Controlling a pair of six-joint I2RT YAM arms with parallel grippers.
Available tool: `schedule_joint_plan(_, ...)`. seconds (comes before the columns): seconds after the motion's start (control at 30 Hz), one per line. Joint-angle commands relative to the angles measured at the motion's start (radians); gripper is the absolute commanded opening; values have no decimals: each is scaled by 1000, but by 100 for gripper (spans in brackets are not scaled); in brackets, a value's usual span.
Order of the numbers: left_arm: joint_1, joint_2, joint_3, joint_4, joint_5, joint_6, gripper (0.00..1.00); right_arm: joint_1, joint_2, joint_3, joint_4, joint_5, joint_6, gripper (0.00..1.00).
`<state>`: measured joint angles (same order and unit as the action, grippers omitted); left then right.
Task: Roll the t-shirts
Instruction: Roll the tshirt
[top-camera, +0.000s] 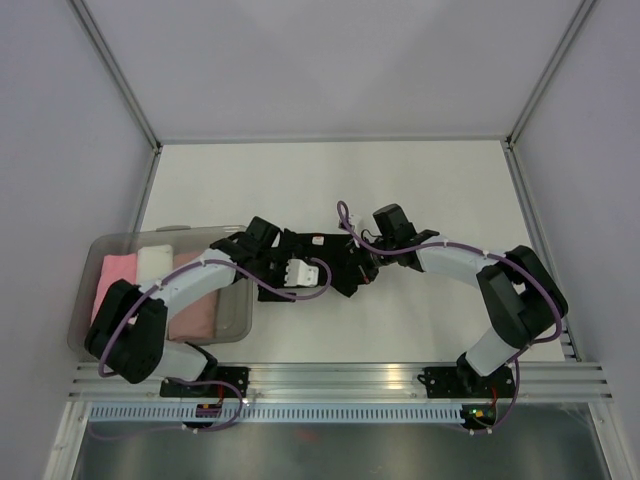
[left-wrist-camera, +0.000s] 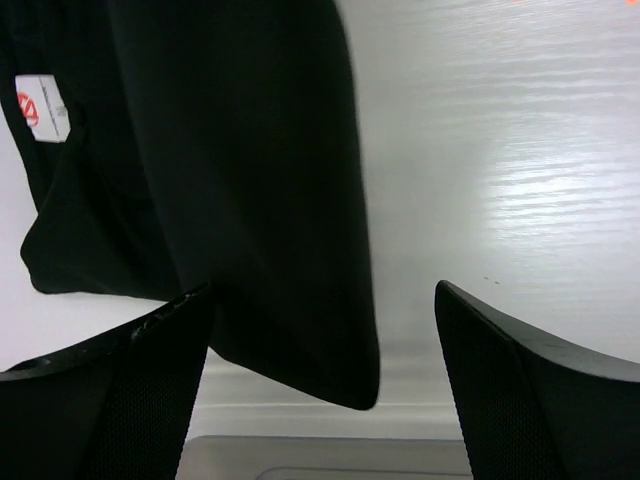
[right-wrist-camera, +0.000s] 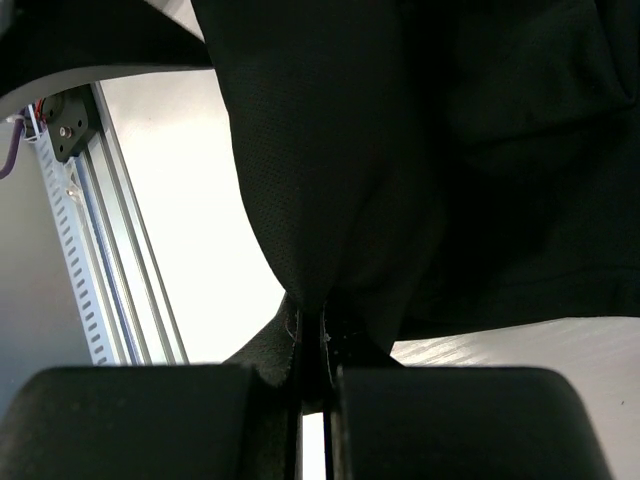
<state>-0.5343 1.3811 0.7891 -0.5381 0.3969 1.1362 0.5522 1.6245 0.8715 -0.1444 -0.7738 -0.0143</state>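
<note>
- Top external view: the black t-shirt (top-camera: 338, 268) sits bunched near the middle of the table, a bit toward the near edge, right where the two arms meet. The left arm (top-camera: 190, 280) reaches over the clear bin (top-camera: 150, 232) at the table's left edge, which has a pink roll (top-camera: 115, 275) and a white roll (top-camera: 155, 258) inside. The right arm (top-camera: 455, 262) comes in from the other side.
- Left wrist view: the left gripper (left-wrist-camera: 320, 390) is spread wide with nothing in it. The shirt lies ahead and off to the view's left, neck label (left-wrist-camera: 40, 108) at the far left. Its long edge runs straight away from the fingers, and the near corner pokes in between them, closer to the finger on the view's right.
- Right wrist view: the right gripper (right-wrist-camera: 315, 400) is pinched tight on a fold of the black cloth, with the rest spreading out beyond it. My guess is the left one is the free hand for the next grab, and it needs a nudge toward the cloth.
</note>
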Motion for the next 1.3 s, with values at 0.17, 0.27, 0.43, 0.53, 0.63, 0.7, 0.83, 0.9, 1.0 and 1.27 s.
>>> schedule_joint_plan(0.17, -1, 56, 24, 121, -55, -66, 69, -9, -12, -3, 16, -71, -19, 0)
schedule_joint_plan(0.27, 8, 65, 32, 112, -55, -52, 36, -14, -18, 0, -16, -78, -39, 1)
schedule_joint_plan(0.43, 54, 73, 152, -205, 119, 97, 2, -31, -22, 24, -159, -91, -156, 0)
schedule_joint_plan(0.53, 57, 97, 257, -500, 236, 230, 2, -29, -32, 32, -306, -105, -214, 0)
schedule_joint_plan(0.63, 57, 148, 324, -719, 290, 329, 2, -31, -49, 29, -380, -133, -275, 0)
schedule_joint_plan(0.7, 57, 180, 346, -763, 293, 335, 2, -31, -71, 24, -385, -166, -269, 0)
schedule_joint_plan(0.83, 69, 243, 354, -755, 276, 290, 5, -31, -19, 90, -440, -101, -274, 0)
schedule_joint_plan(0.9, 88, 280, 369, -740, 283, 269, 7, -38, 49, 119, -471, -93, -283, 1)
schedule_joint_plan(1.0, 114, 343, 397, -729, 275, 228, 9, -47, 119, 168, -451, -47, -230, 18)
schedule_joint_plan(1.27, 126, 403, 392, -672, 232, 152, 24, -112, 43, 146, -230, 31, -26, 43)
